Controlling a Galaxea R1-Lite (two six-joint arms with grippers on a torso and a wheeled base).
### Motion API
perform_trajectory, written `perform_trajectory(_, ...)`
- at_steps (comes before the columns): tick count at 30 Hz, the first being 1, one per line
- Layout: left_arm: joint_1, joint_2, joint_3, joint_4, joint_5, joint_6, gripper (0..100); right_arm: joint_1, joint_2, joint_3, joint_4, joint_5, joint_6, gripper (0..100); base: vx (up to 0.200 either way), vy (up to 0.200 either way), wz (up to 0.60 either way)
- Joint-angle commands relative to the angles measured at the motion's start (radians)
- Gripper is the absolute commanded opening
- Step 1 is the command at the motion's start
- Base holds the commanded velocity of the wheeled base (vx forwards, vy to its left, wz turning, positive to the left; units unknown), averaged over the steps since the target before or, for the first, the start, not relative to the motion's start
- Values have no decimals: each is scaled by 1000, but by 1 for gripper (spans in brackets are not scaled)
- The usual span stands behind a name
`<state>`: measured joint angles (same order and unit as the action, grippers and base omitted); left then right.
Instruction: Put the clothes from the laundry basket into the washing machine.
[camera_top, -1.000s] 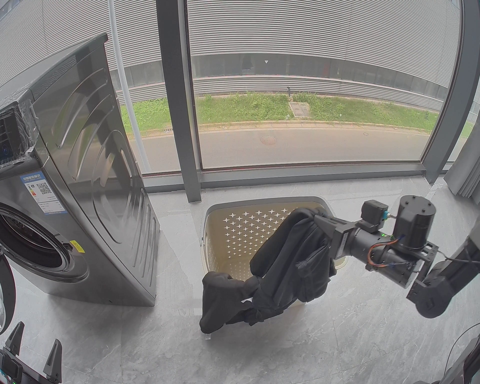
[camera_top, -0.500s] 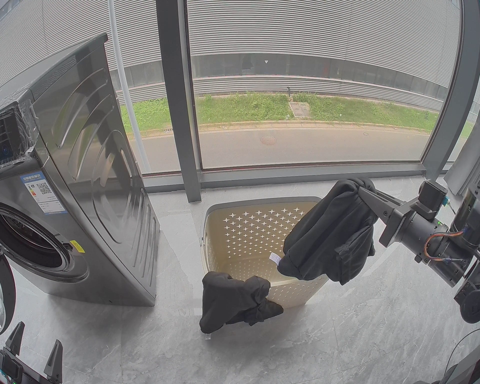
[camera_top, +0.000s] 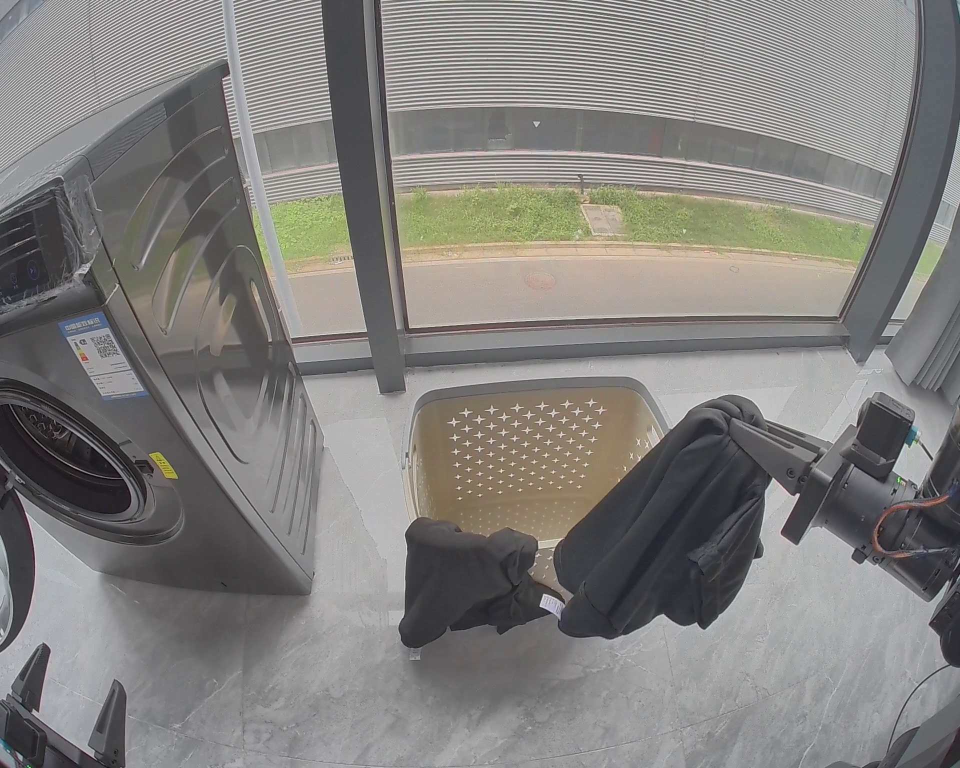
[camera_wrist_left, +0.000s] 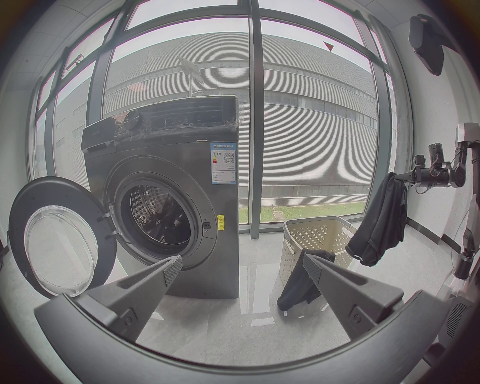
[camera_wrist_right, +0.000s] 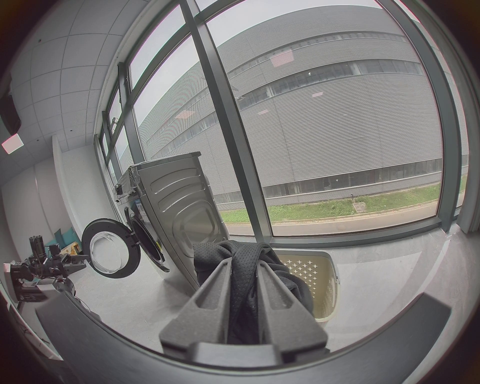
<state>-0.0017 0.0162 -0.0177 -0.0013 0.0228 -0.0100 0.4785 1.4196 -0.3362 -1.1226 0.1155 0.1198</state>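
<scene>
Lifted clear vs 1 s ago: the right gripper has swung out to the right w/ the dark grey cloth garment, which then lay half inside the basket. Since 0.5 s ago it has come a bit nearer. Head cam shifted slightly too, so the machine & basket sit a touch differently in frame; they haven't moved.

Right gripper fingers are pressed together on the garment's top fold, cloth bunched btwn them in the wrist view. The rest hangs free in the air, over the near right corner of the cream rectangular plastic laundry basket w/ star-shaped holes. Its lower hem, w/ a small white tag, is just beside a second dark grey garment draped over the basket's near left rim & down the outside wall. Can't tell if the two touch.

Basket stands on grey marble-look floor tiles by the window, right of the grey metal front-load washing machine. Its round glass door is swung open.

Left gripper is low at the near left, in front of the machine. Its fingers are spread wide, nothing btwn them.
</scene>
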Motion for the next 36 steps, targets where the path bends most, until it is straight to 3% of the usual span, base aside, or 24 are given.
perform_trajectory(1, 0, -15, 18, 0, 0, -1, 100, 0, -13, 16, 1, 6, 0, 0, 0, 200, 0)
perform_trajectory(36, 0, -15, 18, 0, 0, -4, 100, 65, -24, 75, 3, 9, -15, 0, 0, 200, 0)
